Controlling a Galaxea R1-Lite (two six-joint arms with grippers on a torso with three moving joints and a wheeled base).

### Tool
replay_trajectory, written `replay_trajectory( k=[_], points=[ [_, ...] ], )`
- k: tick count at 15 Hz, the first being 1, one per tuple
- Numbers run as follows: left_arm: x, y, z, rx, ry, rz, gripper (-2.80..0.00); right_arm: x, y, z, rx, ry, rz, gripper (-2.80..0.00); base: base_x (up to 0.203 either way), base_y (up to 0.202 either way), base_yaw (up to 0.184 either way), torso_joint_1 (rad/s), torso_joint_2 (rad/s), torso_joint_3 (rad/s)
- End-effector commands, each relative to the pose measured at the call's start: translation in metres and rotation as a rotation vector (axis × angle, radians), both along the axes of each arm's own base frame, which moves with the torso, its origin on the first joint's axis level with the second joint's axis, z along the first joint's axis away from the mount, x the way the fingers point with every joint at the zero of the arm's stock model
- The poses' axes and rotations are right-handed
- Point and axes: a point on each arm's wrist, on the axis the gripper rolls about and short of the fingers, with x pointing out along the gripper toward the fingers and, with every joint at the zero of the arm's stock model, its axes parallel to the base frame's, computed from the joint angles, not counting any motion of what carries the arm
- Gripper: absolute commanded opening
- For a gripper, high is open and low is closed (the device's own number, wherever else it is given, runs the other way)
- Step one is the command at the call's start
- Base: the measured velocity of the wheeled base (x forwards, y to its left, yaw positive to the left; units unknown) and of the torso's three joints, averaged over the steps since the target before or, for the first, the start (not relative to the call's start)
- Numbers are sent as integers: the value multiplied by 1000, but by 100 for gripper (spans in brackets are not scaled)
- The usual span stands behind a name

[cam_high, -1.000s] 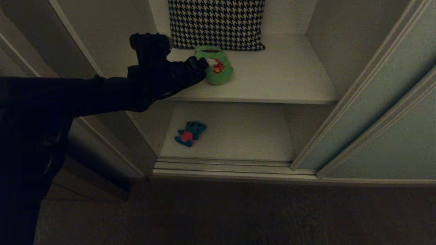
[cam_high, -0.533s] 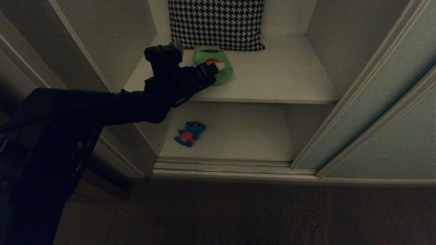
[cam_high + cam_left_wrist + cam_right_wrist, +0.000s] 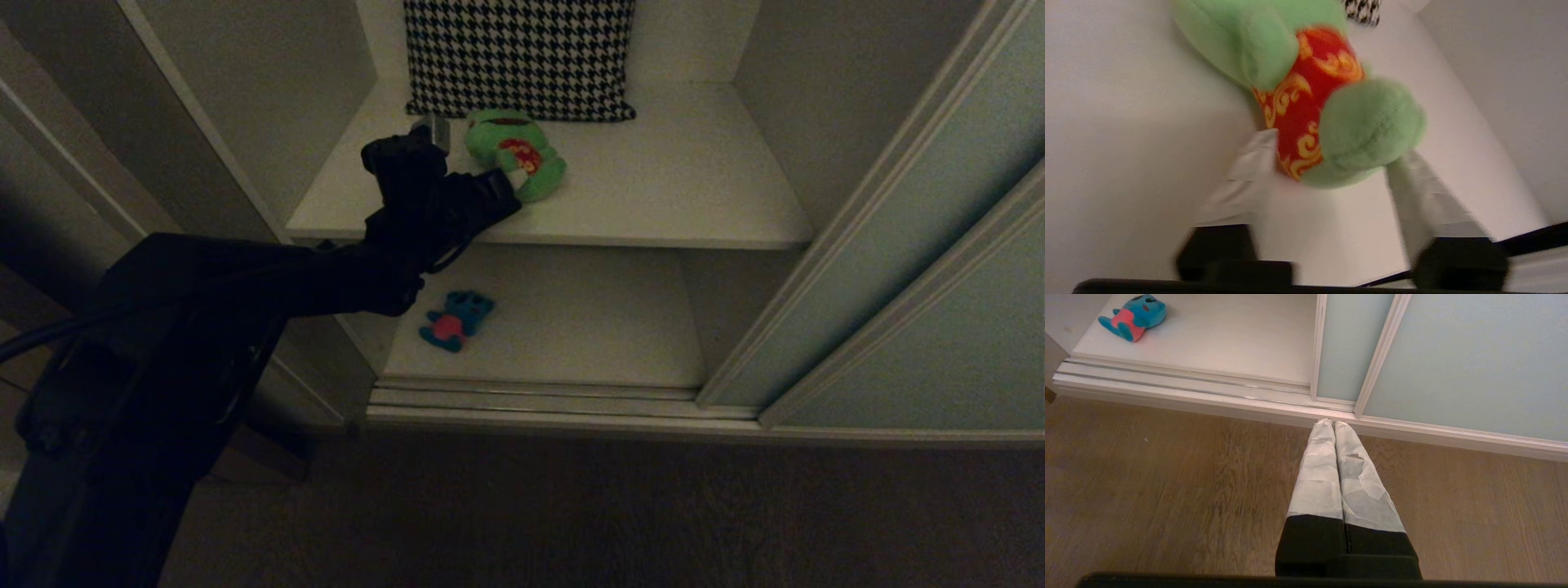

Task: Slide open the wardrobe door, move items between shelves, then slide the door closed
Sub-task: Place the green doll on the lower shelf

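A green frog [image 3: 514, 155] with a red flowered belly lies on the upper shelf [image 3: 669, 188], in front of the cushion. My left gripper [image 3: 480, 155] reaches in from the left, and its white-taped fingertips [image 3: 1249, 171] press on either side of the frog's [image 3: 1363, 126] lower end. The blue toy [image 3: 455, 320] with a pink belly lies at the left of the lower shelf [image 3: 588, 327]. The sliding wardrobe door [image 3: 898, 269] stands pushed to the right. My right gripper [image 3: 1333, 424] hangs shut and empty over the wooden floor, near the door track.
A black-and-white houndstooth cushion [image 3: 518, 57] leans against the back of the upper shelf. White side walls close the compartment in on both sides. The door track [image 3: 531, 400] runs along the bottom front, and a dark floor lies below it.
My left arm has sunk and moved right and back toward the shelf's front edge. Its jaws have narrowed round the frog, and the frog has turned so its red belly shows.
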Motion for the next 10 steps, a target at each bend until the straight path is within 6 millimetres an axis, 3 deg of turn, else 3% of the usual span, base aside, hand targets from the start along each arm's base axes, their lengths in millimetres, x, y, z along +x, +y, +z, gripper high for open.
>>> replay_trajectory(
  k=[1, 5, 10],
  points=[
    [3, -2, -6, -2, 5, -3, -280, 0, 0, 0, 0, 0, 1, -280, 0, 0, 0, 0, 0, 0],
    [-4, 0, 8, -16, -37, -6, -280, 0, 0, 0, 0, 0, 1, -280, 0, 0, 0, 0, 0, 0],
    [-29, 10, 53, -24, -97, 8, -280, 0, 0, 0, 0, 0, 1, -280, 0, 0, 0, 0, 0, 0]
  ],
)
